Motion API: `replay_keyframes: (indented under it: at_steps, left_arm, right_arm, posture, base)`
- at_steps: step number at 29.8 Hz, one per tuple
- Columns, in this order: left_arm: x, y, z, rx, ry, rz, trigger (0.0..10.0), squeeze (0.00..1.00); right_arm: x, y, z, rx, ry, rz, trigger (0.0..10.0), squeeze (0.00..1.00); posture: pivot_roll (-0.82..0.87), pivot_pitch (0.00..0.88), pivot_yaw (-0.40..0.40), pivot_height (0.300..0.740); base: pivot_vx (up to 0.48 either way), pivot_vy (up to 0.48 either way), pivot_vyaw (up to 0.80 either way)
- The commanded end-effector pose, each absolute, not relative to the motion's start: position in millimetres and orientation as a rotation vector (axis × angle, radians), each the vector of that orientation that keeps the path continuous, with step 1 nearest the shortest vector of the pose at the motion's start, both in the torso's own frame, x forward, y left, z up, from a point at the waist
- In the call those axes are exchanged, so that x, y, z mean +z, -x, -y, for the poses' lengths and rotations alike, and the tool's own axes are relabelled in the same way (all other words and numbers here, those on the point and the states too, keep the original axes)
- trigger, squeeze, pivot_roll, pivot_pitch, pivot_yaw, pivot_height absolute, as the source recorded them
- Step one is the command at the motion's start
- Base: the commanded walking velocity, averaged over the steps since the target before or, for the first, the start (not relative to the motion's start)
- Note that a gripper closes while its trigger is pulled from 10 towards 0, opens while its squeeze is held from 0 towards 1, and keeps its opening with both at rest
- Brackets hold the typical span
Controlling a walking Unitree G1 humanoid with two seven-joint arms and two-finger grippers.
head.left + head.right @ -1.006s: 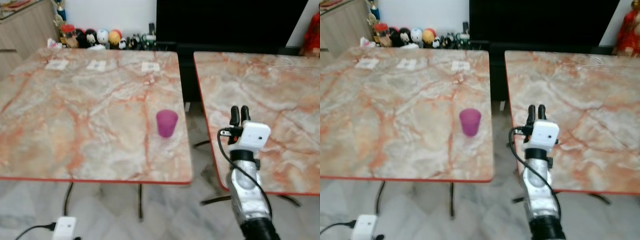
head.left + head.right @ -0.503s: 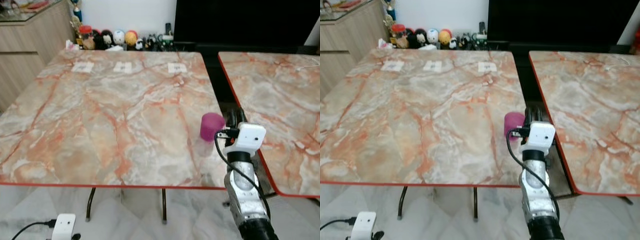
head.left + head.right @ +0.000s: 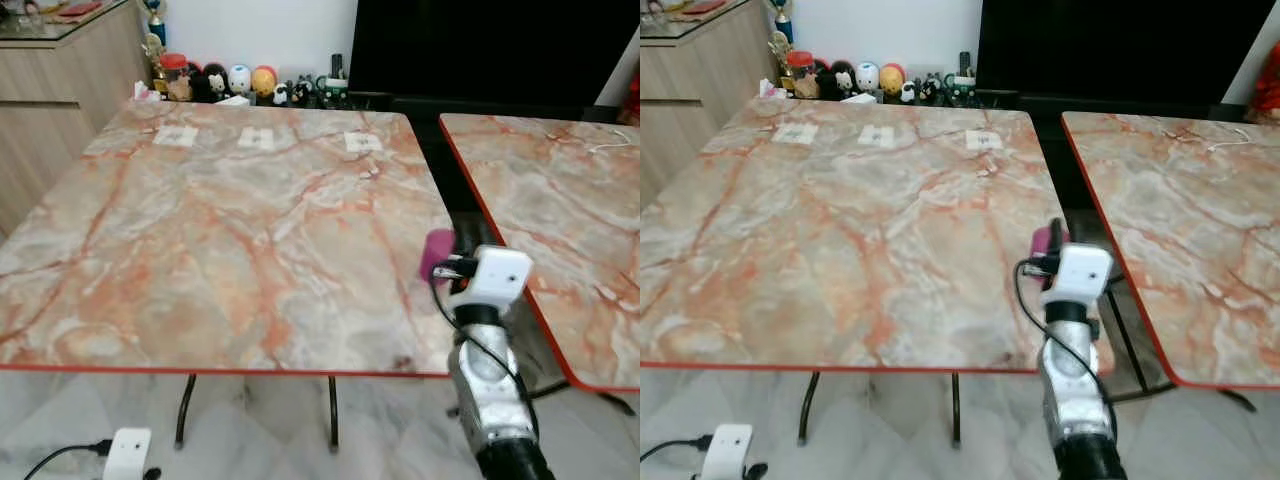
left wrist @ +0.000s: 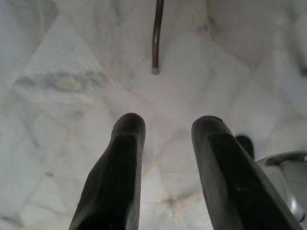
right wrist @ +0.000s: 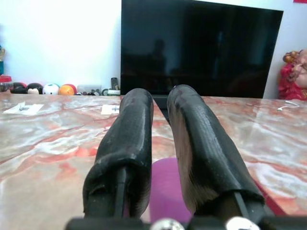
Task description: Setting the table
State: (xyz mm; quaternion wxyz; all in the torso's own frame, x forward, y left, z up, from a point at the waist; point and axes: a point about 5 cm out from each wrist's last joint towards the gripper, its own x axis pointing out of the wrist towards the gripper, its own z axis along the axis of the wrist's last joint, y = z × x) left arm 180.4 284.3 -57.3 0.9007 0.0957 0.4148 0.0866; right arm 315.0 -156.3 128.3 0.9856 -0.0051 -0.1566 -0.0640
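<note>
the purple cup (image 3: 437, 252), stood upright near the marble table's (image 3: 230, 240) right edge, is found just ahead of the right gripper (image 5: 160, 112), whose fingers are held slightly parted and empty, while the left gripper (image 4: 165, 143) is hung open over the floor.

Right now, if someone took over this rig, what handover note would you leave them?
Right gripper: raised at the left table's right edge, fingers a narrow gap apart, holding nothing, lined up just short of the purple cup.
Left gripper: open, hanging idle over the floor.
Cup: upright near that edge.
Done: approach.
Left: grasp the cup and place it.
</note>
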Motion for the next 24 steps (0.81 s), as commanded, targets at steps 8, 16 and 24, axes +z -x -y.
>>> replay_keyframes:
  at_steps: [8, 16, 24]
  left_arm:
    - [-60.5, -178.8, -278.4, 0.136, -0.225, -0.876, 10.0, 0.0]
    - [-60.7, -178.4, -278.4, 0.145, -0.215, -0.876, 10.0, 0.0]
    - [-60.5, -178.6, -278.2, 0.147, -0.204, -0.869, 10.0, 0.0]
  right_arm:
    - [128.5, -313.7, 168.6, -0.165, 0.016, 0.305, 10.0, 0.0]
    - [126.7, -313.6, 168.4, -0.166, 0.006, 0.294, 10.0, 0.0]
    - [124.2, -314.3, 165.0, -0.133, -0.011, 0.275, 10.0, 0.42]
  posture:
    - [0.09, 0.0, -0.03, 0.74]
    - [0.09, 0.0, -0.031, 0.74]
    - [0.09, 0.0, -0.031, 0.74]
  base:
    - [0.0, -0.405, 0.0]
    - [0.0, -0.181, 0.0]
    - [0.0, 0.0, 0.0]
